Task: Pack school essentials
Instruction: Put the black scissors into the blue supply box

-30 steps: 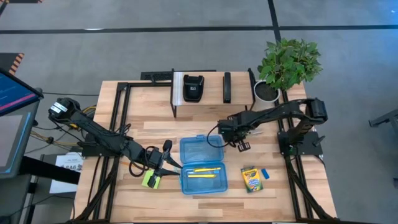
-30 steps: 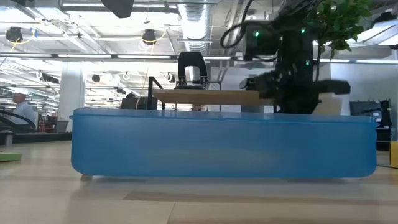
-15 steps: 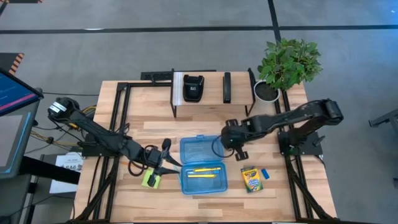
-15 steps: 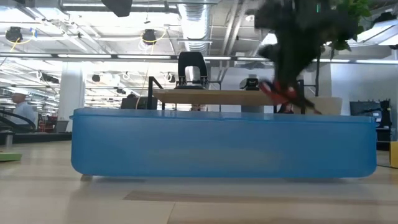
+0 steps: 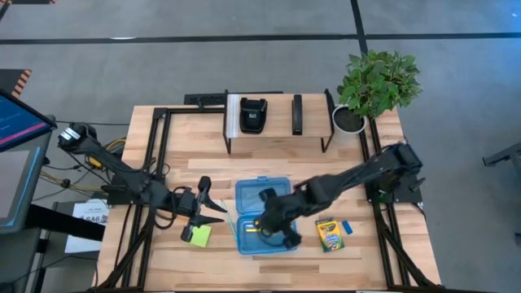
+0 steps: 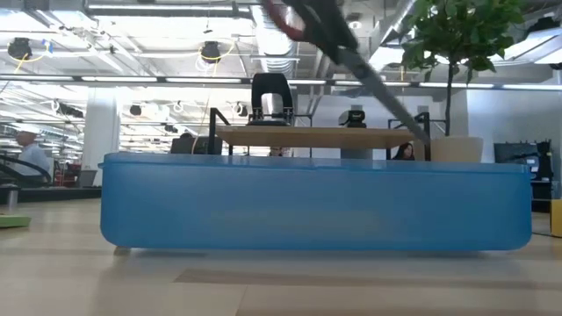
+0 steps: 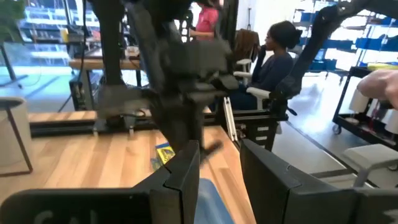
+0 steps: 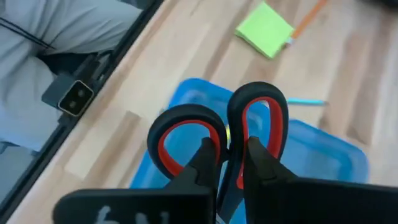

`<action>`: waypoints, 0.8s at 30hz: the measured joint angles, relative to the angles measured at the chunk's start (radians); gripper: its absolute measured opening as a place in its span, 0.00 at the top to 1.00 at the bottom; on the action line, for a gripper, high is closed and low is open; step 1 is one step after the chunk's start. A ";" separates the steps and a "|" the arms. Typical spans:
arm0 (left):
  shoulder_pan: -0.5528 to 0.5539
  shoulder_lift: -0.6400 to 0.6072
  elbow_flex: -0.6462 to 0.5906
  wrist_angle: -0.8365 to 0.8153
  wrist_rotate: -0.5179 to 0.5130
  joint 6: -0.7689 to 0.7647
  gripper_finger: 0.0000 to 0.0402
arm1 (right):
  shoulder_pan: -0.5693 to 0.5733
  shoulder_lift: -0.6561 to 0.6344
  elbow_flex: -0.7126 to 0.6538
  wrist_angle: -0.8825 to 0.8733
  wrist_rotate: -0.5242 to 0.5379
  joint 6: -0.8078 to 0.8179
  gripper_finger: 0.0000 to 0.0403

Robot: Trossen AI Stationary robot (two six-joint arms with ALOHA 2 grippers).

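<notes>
— two arms in play; what's hidden?
— overhead, right gripper (image 5: 273, 226) covers the box (image 5: 252, 194). its wrist view shows it pinching scissors (image 8: 217, 134) above it.
— left gripper (image 5: 203, 213)?
— fingers apart, empty, by the pad (image 5: 198, 235).

Open-plan robotics lab or workshop. Exposed silver ceiling ducts (image 6: 290, 17), blue storage-bin racks (image 7: 373, 43). Seated person in dark top (image 7: 273, 62) beyond the left gripper (image 7: 217, 168).

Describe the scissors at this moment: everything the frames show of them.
The scissors have two black loop handles with red inner edges, side by side, and a dark blade slanting down toward the blue box. The right gripper is shut on them where the loops meet, holding them above the open box, clear of it. The blades look closed.
</notes>
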 joint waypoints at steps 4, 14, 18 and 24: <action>-0.037 -0.008 0.000 -0.006 -0.027 0.007 0.74 | 0.015 0.111 0.097 -0.026 -0.010 0.017 1.00; -0.063 -0.008 0.000 -0.019 -0.082 0.013 0.74 | -0.028 0.289 0.225 -0.268 0.073 0.122 1.00; -0.063 -0.009 0.000 -0.021 -0.079 0.015 0.74 | -0.062 0.278 0.226 -0.301 0.077 0.125 1.00; -0.063 -0.023 0.000 -0.033 -0.079 0.044 0.74 | -0.051 0.179 0.228 -0.317 0.142 0.133 1.00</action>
